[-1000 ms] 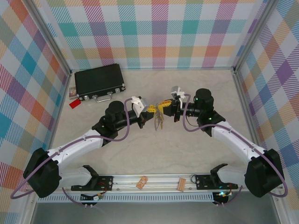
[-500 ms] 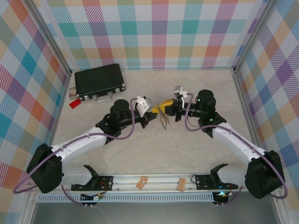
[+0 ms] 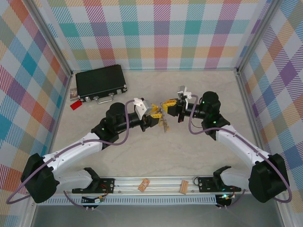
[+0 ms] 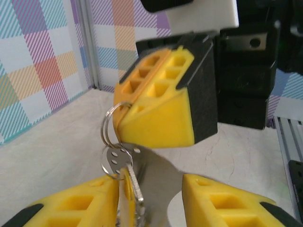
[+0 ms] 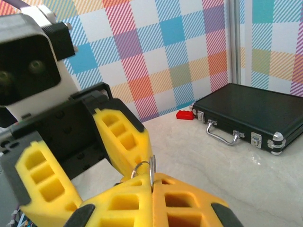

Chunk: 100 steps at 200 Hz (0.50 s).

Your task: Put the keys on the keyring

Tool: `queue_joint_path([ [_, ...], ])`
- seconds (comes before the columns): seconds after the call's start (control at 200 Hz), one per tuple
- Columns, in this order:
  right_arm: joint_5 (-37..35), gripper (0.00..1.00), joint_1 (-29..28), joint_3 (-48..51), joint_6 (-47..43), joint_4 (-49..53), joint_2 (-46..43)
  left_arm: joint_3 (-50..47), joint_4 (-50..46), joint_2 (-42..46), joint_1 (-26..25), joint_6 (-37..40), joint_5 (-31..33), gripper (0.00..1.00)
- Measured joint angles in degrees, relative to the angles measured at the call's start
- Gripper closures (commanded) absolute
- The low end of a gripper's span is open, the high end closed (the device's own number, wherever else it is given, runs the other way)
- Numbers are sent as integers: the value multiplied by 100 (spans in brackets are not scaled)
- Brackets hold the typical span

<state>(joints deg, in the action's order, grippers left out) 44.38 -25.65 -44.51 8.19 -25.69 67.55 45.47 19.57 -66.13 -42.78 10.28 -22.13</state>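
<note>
Above the table's middle my two grippers meet tip to tip. My right gripper (image 3: 169, 106) is shut on a small wire ring (image 5: 149, 169), which shows again below its yellow fingers (image 4: 156, 109) as the ring (image 4: 110, 124). From that ring hangs the grey metal keyring (image 4: 158, 175), with keys (image 4: 129, 182) that have yellow heads and silver shafts. The bundle (image 3: 164, 124) dangles between the arms. My left gripper (image 4: 151, 203) is open, its fingers (image 5: 118, 135) wide apart, and the keys rest against its left finger (image 4: 71, 208).
A black case (image 3: 100, 83) with a silver handle lies at the back left, a small red tag (image 3: 75, 105) beside it. Two tan wooden clips (image 3: 144, 185) (image 3: 183, 187) lie on the front rail. Checked walls enclose the table on three sides.
The hanging bundle has stayed about in place with my right gripper. My left arm swung forward and then drew back a little, its gripper staying by the bundle.
</note>
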Motion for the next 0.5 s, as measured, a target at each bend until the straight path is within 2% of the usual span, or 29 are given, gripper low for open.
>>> queue_joint_path([
  [0.025,-15,100,4,20,0,-9,0,0,0,20,0,-20,20,54],
  [0.065,-37,100,15,61,0,-33,0,0,-7,37,2,-35,68,53],
  [0.5,-264,100,63,186,-4,-37,-2,398,-490,42,120,-302,315,52],
])
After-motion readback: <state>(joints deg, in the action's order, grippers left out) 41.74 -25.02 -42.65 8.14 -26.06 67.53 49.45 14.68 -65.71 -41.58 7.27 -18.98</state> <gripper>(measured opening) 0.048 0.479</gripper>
